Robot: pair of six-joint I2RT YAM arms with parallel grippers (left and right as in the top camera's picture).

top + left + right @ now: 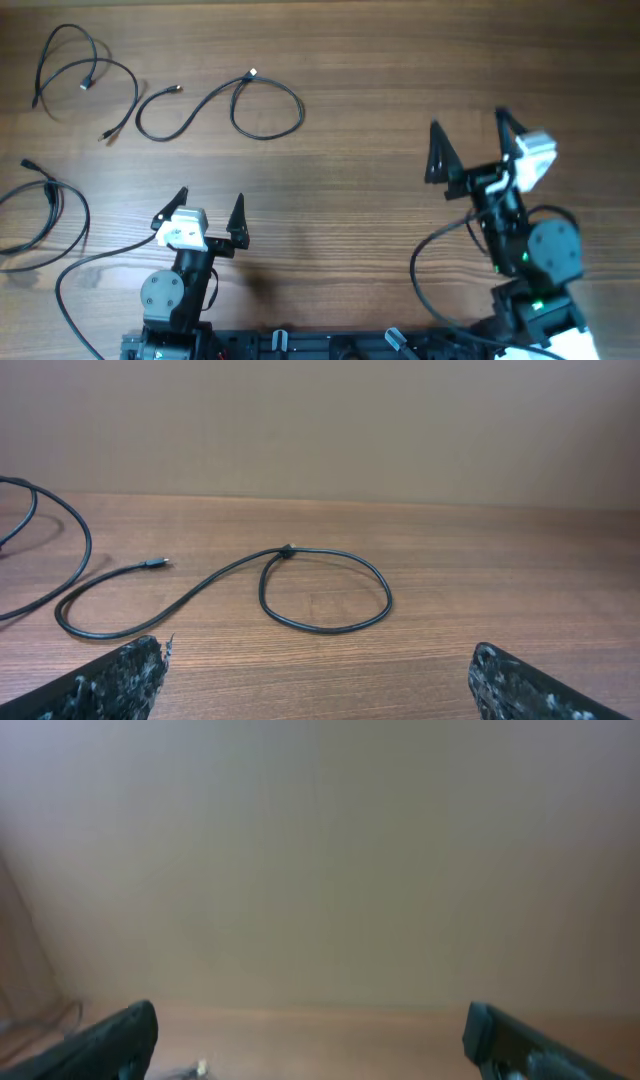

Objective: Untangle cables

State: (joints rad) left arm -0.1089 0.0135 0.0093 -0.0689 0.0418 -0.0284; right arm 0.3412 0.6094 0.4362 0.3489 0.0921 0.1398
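Three thin black cables lie apart on the wooden table. One cable [133,85] curls at the far left corner. An S-shaped cable with a closed loop [203,103] lies to its right, its silver tip [250,75] pointing away; the left wrist view shows this loop [388,595] ahead of my fingers. A third cable [86,215] loops at the left edge. My left gripper [211,197] is open near the front, short of the S-shaped cable, with bare wood between its fingers [318,655]. My right gripper [468,122] is open at mid right, holding nothing [310,1020].
Thicker black cables [420,270] run from the arm bases to the white wrist cameras. A plain beige wall [320,850] backs the table's far edge. Another cord's curve [88,540] shows at the left of the left wrist view.
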